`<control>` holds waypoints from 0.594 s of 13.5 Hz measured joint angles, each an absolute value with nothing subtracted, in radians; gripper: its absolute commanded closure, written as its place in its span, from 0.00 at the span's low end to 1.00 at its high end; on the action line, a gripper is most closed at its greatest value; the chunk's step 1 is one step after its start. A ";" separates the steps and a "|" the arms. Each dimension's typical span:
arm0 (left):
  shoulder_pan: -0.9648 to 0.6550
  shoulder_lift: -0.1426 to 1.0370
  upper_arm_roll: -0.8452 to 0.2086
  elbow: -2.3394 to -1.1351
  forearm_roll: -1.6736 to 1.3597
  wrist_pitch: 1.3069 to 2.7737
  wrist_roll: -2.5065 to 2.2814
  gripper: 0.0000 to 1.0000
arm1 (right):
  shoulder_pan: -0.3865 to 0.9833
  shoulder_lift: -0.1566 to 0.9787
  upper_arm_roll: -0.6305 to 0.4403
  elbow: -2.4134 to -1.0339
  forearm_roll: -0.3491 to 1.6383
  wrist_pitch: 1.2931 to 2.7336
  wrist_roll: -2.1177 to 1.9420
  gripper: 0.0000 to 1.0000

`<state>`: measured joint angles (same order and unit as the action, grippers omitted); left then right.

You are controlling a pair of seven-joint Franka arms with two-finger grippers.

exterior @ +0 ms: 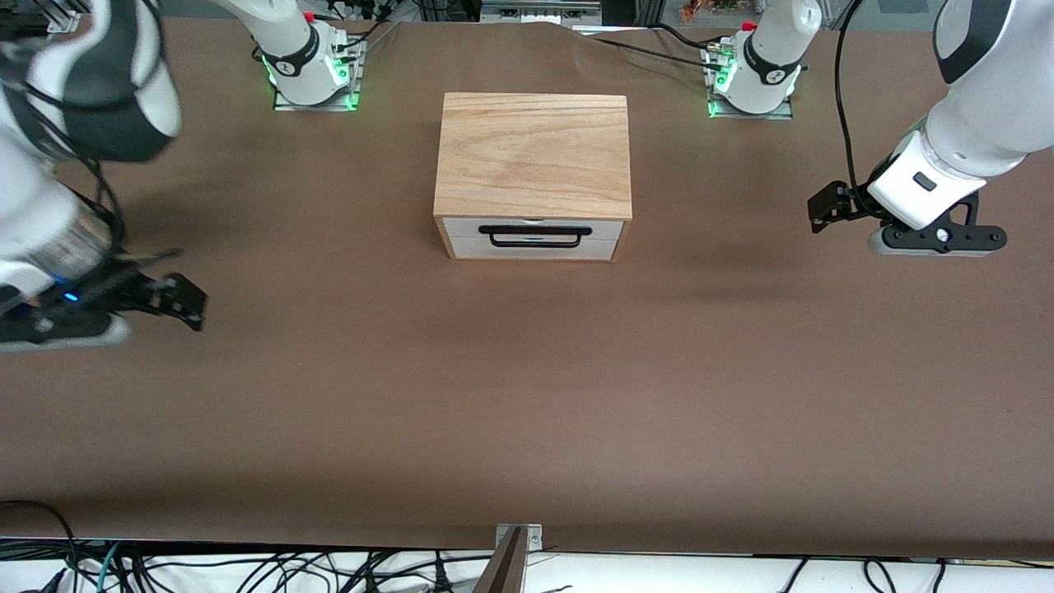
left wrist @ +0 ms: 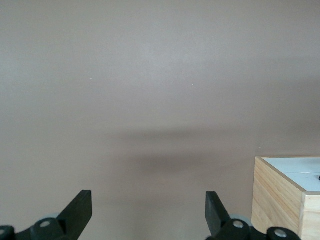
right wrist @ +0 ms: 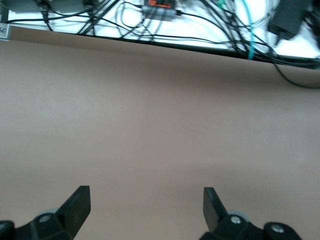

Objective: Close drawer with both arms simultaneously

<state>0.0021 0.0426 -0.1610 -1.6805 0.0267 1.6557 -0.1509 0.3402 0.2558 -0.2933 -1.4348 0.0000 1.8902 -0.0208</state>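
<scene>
Two arms idle. Front view: drawer upper centre, apparently flush in oak box; rigid, light; press white panel beside handle. Left wrist view: left gripper wide open, empty. Right wrist view: right gripper likewise.

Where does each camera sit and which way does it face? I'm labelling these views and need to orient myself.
Front view: high across the table, facing the robots' bases; shows the oak box, its drawer, both arms, the left gripper and the right gripper.
Left wrist view: on the left arm, over bare table; open fingertips, box corner.
Right wrist view: on the right arm, facing the cabled table edge; open fingertips.
Shared: front and left wrist views both show the box.
</scene>
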 measured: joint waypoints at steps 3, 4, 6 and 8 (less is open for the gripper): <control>0.002 0.043 -0.161 -1.680 0.027 1.640 -0.150 0.00 | 0.176 0.140 -0.130 -1.532 -0.049 1.884 -0.021 0.00; 0.002 0.043 -0.161 -1.680 0.027 1.638 -0.150 0.00 | 0.143 0.119 -0.089 -1.558 -0.053 1.885 -0.021 0.00; 0.002 0.043 -0.161 -1.680 0.027 1.638 -0.150 0.00 | 0.126 0.101 -0.060 -1.584 -0.055 1.885 -0.021 0.00; 0.002 0.043 -0.161 -1.680 0.027 1.637 -0.150 0.00 | 0.123 0.100 -0.053 -1.588 -0.054 1.886 -0.019 0.00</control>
